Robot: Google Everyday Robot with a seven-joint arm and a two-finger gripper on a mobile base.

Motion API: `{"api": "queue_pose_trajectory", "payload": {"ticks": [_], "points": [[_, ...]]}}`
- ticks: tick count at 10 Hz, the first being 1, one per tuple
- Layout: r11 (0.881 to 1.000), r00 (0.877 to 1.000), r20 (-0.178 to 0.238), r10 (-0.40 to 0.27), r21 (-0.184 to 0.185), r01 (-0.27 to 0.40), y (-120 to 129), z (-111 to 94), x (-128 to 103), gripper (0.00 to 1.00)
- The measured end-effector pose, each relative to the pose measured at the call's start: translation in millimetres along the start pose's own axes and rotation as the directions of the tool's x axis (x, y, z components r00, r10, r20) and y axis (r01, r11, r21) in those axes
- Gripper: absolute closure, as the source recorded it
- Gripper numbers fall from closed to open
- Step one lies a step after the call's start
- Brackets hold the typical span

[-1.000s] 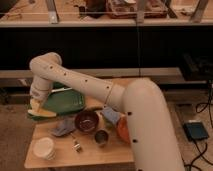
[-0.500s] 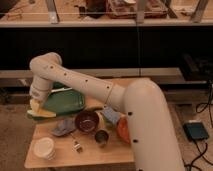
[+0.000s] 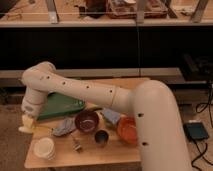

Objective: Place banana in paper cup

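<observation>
My gripper (image 3: 27, 124) hangs at the table's left edge, pointing down from the white arm that reaches across from the right. It is shut on the banana (image 3: 28, 120), a small pale yellow piece showing at its tip. The paper cup (image 3: 44, 148), short and whitish, stands at the front left corner of the table, a little right of the gripper and nearer the front. The gripper is apart from the cup.
A green tray (image 3: 62, 105) lies behind the gripper. A maroon bowl (image 3: 87, 121), a small metal cup (image 3: 101, 136) and an orange bowl (image 3: 127, 130) stand in the middle of the wooden table (image 3: 85, 155). A grey-blue cloth (image 3: 64, 127) lies by the maroon bowl.
The arm has moved a little, carrying the gripper and banana toward the front and slightly to the left. The cup and bowls have not moved.
</observation>
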Motion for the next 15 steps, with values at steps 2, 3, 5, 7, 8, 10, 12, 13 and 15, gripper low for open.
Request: {"api": "queue_pose_trajectory", "payload": {"ticks": [2, 3, 5, 7, 8, 10, 12, 13, 15], "points": [[1.0, 0.999, 0.036, -0.01, 0.03, 0.009, -36.4, 10.6, -16.6, 1.0], [0.998, 0.998, 0.051, -0.03, 0.051, 0.027, -50.6, 17.0, -23.3, 1.0], [0.994, 0.994, 0.086, -0.073, 0.086, 0.066, -66.9, 29.1, -37.7, 1.0], [0.991, 0.99, 0.104, -0.099, 0.103, 0.088, -69.8, 34.1, -46.1, 0.99], [0.992, 0.99, 0.096, -0.1, 0.088, 0.091, -67.2, 32.4, -44.0, 0.93], [0.995, 0.992, 0.081, -0.092, 0.049, 0.088, -57.5, 22.9, -36.8, 0.73], [0.996, 0.993, 0.082, -0.084, 0.011, 0.083, -45.6, 15.5, -32.7, 0.56], [0.996, 0.992, 0.087, -0.088, -0.001, 0.089, -41.7, 15.0, -30.1, 0.46], [0.995, 0.991, 0.094, -0.098, -0.003, 0.099, -34.8, 19.9, -29.0, 0.25]]}}
